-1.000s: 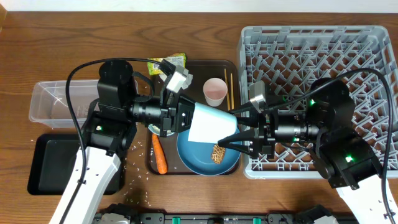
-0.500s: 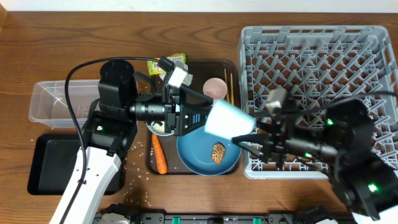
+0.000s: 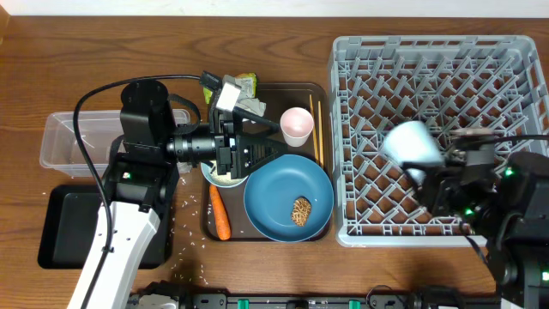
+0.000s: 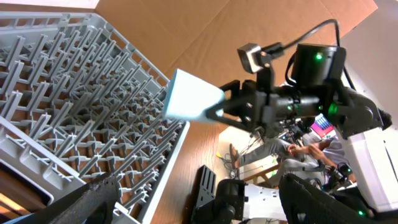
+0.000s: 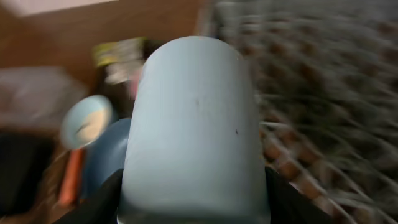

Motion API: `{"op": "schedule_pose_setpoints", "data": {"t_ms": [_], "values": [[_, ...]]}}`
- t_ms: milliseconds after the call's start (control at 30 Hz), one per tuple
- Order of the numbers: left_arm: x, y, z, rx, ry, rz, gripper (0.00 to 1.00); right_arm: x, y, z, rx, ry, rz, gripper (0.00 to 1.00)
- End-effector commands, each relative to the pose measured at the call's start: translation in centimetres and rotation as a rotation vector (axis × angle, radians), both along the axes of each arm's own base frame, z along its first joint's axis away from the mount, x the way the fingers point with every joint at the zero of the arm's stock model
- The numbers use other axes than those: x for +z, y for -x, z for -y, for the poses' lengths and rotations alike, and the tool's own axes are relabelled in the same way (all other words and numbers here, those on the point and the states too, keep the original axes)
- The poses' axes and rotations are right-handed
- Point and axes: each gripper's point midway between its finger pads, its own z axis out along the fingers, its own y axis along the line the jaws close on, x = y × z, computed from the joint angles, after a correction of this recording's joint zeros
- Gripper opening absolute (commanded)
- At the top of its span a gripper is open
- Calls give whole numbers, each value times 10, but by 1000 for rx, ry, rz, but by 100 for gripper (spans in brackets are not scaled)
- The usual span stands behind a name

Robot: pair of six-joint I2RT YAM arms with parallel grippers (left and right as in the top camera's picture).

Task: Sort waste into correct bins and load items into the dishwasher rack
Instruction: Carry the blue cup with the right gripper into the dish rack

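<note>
Begin at the bottom edge of the overhead view. The carrot (image 3: 220,216) lies in the lower left of the brown tray (image 3: 292,90), just beside the plate (image 3: 279,189). The plate carries the food piece (image 3: 301,211). Loose rice (image 3: 190,206) is scattered on the table left of the carrot. The black tray (image 3: 69,232) sits at lower left, with the tub (image 3: 69,142) above it in the frame.

Check the left gripper (image 3: 273,139) at centre frame. Its fingers stand wide apart and grip nothing, poised over the brown tray above the plate. The bowl (image 3: 214,177) is partly hidden beneath the arm.

The pink cup (image 3: 297,125) stands in the upper right of the brown tray, with the chopsticks (image 3: 319,129) just to its right. The wrapper (image 3: 246,83) lies at the top left edge.

Check the right gripper (image 4: 219,107). It is clamped on the blue cup (image 3: 412,142), held over the left-centre part of the rack (image 3: 343,232) at frame right. The blue cup is clear of the pegs.
</note>
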Motion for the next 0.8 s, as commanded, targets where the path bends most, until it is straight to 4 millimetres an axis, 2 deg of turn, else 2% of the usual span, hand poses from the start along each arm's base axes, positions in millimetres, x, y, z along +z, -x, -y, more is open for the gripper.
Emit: {"op": "schedule_pose_setpoints", "data": {"t_ms": [0,33,133,267,467,533,633,767], "values": [[8,0,-1,7,2,33,84,0,-3,41,-203,49,-12,40],[8,1,-1,7,2,31,84,-2,-3,50,-249,54,-22,40],[7,1,-1,6,1,26,84,-12,1,77,-390,43,-84,34],[6,1,-2,6,-1,12,84,-32,6,121,-588,53,-188,34],[6,2,-2,4,-1,9,84,-66,7,168,-804,-46,-336,38],[5,2,-2,4,-1,8,84,-76,6,174,-821,-94,-375,41],[5,1,-1,4,-1,7,84,-92,7,185,-859,-154,-438,35],[5,1,-1,4,-1,8,84,-110,5,192,-871,-242,-500,35]]}}
